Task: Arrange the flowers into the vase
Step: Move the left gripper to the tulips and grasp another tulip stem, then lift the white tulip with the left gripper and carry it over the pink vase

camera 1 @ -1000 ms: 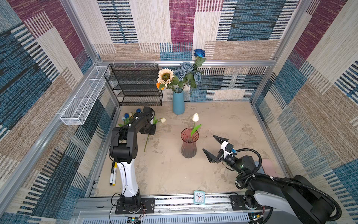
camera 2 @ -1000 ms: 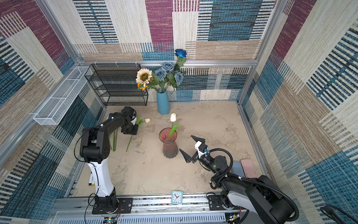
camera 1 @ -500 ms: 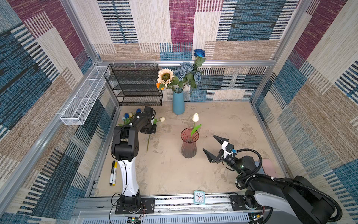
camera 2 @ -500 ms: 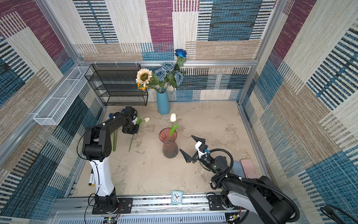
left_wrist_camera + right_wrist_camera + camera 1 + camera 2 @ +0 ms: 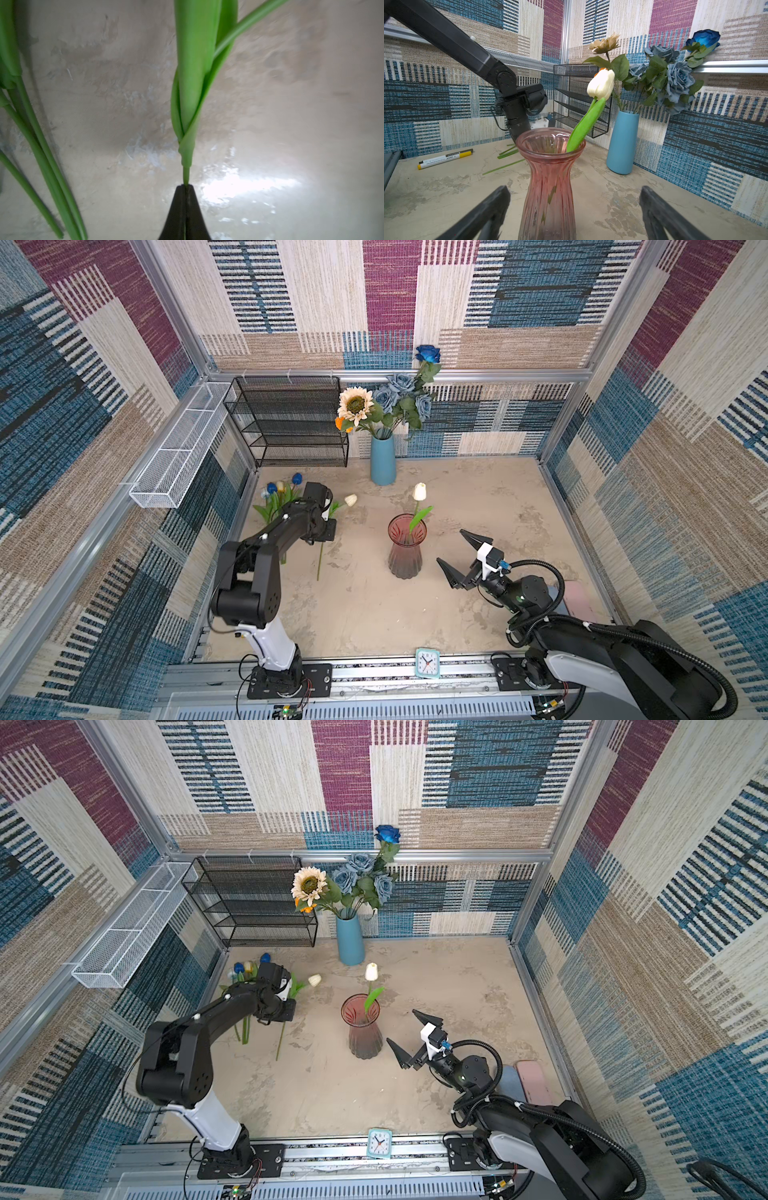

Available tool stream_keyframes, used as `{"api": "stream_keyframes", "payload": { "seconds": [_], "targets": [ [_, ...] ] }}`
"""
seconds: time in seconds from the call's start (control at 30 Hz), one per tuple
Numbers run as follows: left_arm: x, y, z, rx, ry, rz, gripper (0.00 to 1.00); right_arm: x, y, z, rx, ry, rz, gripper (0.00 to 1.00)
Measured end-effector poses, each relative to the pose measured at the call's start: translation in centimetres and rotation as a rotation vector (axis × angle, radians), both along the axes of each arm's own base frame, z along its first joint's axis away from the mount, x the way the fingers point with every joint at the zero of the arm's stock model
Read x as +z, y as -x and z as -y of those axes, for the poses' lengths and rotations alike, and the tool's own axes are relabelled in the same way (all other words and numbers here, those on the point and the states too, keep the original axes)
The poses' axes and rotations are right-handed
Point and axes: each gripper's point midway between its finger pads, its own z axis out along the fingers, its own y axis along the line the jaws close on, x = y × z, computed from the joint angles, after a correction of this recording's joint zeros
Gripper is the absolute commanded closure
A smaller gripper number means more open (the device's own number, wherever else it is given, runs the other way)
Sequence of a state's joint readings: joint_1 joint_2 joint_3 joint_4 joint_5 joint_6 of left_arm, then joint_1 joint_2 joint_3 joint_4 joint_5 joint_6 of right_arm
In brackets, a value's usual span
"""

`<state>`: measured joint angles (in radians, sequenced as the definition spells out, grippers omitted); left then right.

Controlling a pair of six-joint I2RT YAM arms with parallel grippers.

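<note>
A: Left side?
B: The left gripper [image 5: 185, 188] had its fingers pinched together on the thin green stem of the white tulip [image 5: 351, 500], just below where the leaves wrap the stem. The bloom pointed at the counter's back edge and the stem end trailed toward the front. Couldn't tell if it was off the counter.
A: Where exactly?
B: Left part of the counter, near the back-left corner. The spare tulips [image 5: 282, 489] lay just beside it, closer to the left edge, with blue and yellow heads showing.
A: Right side?
B: The right gripper [image 5: 450, 546] had its fingers [image 5: 488, 212] spread wide and gripped nothing. It sat well above the counter, just right of the pink glass vase [image 5: 405, 556] and aimed at it. In the wrist view the vase stood between the fingers without touching either.
A: Vase contents?
B: One stem, the second white tulip [image 5: 419, 492]. It leaned on the rim with its bloom above the mouth, tilted toward the back edge. The vase stood upright mid-counter.
A: Rest?
B: The blue vase [image 5: 382, 460] stood at the back edge. It held the sunflower [image 5: 355, 405], dusty-blue roses [image 5: 399, 385], deep-blue rose [image 5: 428, 353] and orange bloom [image 5: 340, 423]. The black mesh rack [image 5: 291, 423] was in the back-left corner. The marker [image 5: 446, 159] lay flat on the counter, well apart from the pink vase. The clock [image 5: 427, 662] sat on the front rail.
</note>
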<state>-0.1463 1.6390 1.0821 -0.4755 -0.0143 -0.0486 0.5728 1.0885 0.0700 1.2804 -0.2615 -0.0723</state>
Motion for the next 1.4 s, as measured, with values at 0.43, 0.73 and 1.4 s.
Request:
{"api": "stream_keyframes", "payload": {
  "seconds": [0.43, 0.73, 1.4],
  "targets": [
    [14.3, 6.0, 6.6, -0.207, 0.443, 0.722, 1.00, 0.2, 0.2, 0.5, -0.017, -0.011, 0.009, 0.00],
    [25.1, 8.1, 10.9, -0.435, 0.612, 1.017, 1.00, 0.8, 0.6, 1.0, -0.029, -0.023, 0.034, 0.00],
    [30.8, 6.3, 21.2, -0.670, 0.767, 1.097, 1.00, 0.5, 0.4, 1.0, -0.037, -0.018, 0.024, 0.00]
  ]
}}
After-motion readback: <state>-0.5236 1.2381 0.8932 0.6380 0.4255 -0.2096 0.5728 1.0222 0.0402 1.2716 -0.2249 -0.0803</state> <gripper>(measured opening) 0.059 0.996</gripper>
